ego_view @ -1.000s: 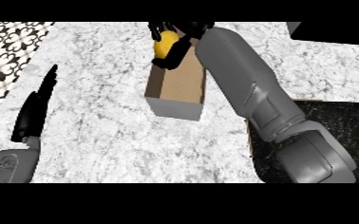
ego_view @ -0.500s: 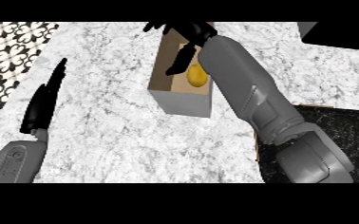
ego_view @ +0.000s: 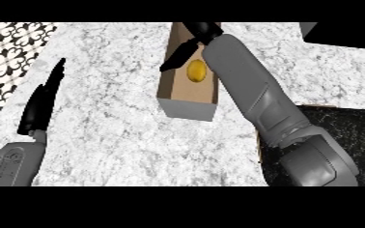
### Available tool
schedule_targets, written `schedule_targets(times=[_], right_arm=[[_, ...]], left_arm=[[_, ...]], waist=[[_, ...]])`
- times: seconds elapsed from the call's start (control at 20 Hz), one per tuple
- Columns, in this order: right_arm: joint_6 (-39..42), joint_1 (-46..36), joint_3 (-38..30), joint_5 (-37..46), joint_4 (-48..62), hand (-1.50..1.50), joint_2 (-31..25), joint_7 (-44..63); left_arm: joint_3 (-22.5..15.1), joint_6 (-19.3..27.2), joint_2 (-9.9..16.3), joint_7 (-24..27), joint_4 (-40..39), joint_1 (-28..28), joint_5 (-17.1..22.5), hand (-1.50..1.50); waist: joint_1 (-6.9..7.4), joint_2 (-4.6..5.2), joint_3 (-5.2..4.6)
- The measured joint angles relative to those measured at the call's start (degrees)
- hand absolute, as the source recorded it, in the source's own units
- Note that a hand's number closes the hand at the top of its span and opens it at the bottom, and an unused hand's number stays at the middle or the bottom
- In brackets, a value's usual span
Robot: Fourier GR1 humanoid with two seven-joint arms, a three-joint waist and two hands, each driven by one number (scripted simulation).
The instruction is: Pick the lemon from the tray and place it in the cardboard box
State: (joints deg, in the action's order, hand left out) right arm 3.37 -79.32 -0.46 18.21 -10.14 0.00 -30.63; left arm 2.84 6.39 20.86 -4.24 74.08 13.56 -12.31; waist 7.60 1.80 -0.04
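Observation:
The yellow lemon (ego_view: pixel 197 71) lies on the floor of the open cardboard box (ego_view: pixel 187 107), which stands on the marble counter in the head view. My right hand (ego_view: pixel 200 32) hovers over the box's far end, fingers spread and straight, apart from the lemon. One finger (ego_view: pixel 176 60) reaches down along the box's left wall. My left hand (ego_view: pixel 44 99) stays open at the left edge, fingers pointing away from me. The dark tray (ego_view: pixel 314 121) shows at the lower right, partly covered by my right forearm.
A patterned black-and-white surface (ego_view: pixel 20 43) borders the counter at the far left. A dark block (ego_view: pixel 335 33) sits at the top right corner. Bare marble lies between the box and my left hand.
My right hand let go of the lemon, which now rests in the box. The hand has opened and lifted toward the box's far end. The left hand has barely shifted.

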Motion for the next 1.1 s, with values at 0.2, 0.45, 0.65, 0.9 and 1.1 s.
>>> schedule_targets(times=[0.2, 0.45, 0.65, 0.9, 1.1], right_arm=[[0.8, -0.7, -3.8, -4.0, 0.3, -1.5, -0.1, -0.6], [6.2, -0.7, -7.2, -7.0, 1.2, -1.5, -4.4, -1.9], [9.2, -0.2, -8.8, -8.1, 2.3, -1.5, -9.6, -2.2], [13.5, 1.3, -9.5, -8.2, 3.1, -1.5, -16.7, -3.7], [16.8, 2.7, -9.2, -7.6, 3.6, -1.5, -21.5, -5.3]], left_arm=[[1.3, 0.0, 0.7, 0.4, -0.7, -0.6, 0.4, 0.0], [1.4, 0.8, 0.4, 0.4, 0.4, -1.9, -0.1, 0.0], [1.9, 0.4, 0.6, 0.6, 0.5, -2.1, 0.4, 0.0], [1.8, 0.3, 0.6, 0.5, 1.1, -1.9, 0.2, 0.0], [1.7, 0.4, 0.2, 0.8, 1.0, -1.7, 0.1, 0.0]], waist=[[-1.41, -0.01, 0.0], [-2.43, 0.0, 0.03], [-2.57, 0.24, 0.04], [-2.18, 0.74, 0.1], [-1.77, 1.13, 0.14]])
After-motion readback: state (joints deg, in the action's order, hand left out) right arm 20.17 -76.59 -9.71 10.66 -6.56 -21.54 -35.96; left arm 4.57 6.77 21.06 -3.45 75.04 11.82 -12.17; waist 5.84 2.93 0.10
